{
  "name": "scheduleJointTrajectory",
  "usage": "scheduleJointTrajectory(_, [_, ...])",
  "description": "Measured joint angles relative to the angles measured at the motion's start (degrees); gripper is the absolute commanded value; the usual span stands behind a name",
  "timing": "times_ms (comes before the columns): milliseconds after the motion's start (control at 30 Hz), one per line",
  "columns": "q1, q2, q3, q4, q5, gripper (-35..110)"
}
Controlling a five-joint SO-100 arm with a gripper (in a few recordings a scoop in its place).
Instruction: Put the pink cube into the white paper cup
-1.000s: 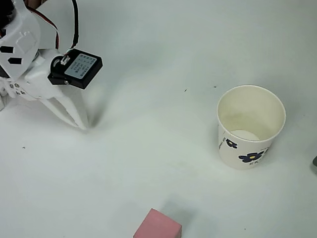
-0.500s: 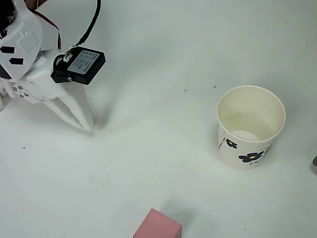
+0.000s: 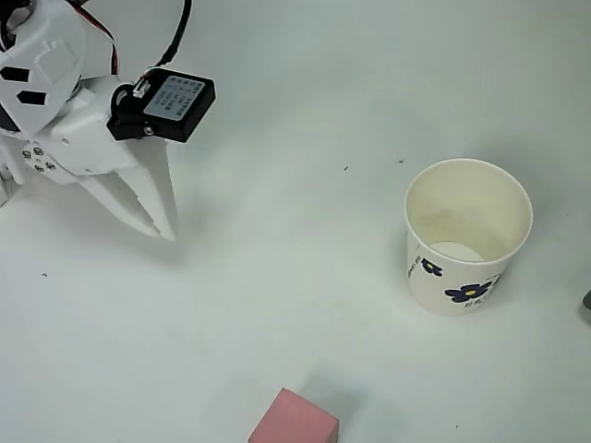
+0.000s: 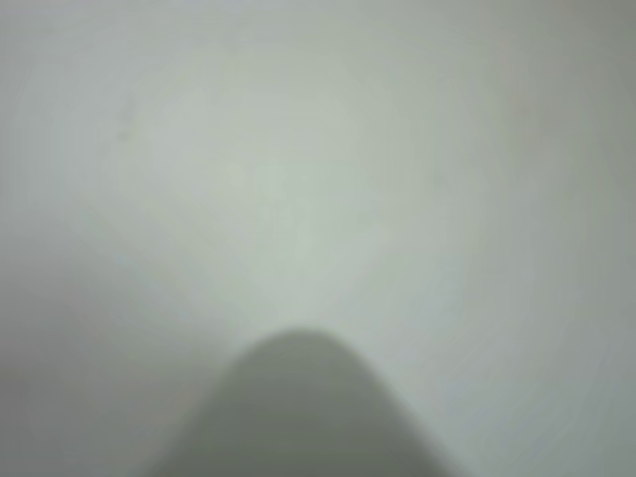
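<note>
In the overhead view, the pink cube point(image 3: 294, 421) lies on the white table at the bottom edge, partly cut off by the frame. The white paper cup point(image 3: 468, 235) with dark blue flower prints stands upright at the right, its cream inside holding nothing. My white gripper point(image 3: 159, 231) is at the upper left, far from both. Its two fingers meet at the tips close to the table, shut with nothing between them. The wrist view is blurred: one grey fingertip point(image 4: 298, 407) shows at the bottom over bare white table.
A small dark object point(image 3: 587, 301) pokes in at the right edge beside the cup. Bare white table point(image 3: 295, 277) lies between the gripper, the cube and the cup.
The gripper has shifted slightly to the right and turned, and its black camera box has moved right. Cube and cup have not moved.
</note>
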Motion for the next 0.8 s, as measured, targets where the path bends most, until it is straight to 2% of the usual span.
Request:
scheduleJointTrajectory(333, [2.8,-23.1,-21.5,-0.1,-5.1,0])
scheduleJointTrajectory(800, [4.7,-40.4,-34.5,-1.1,-7.3,0])
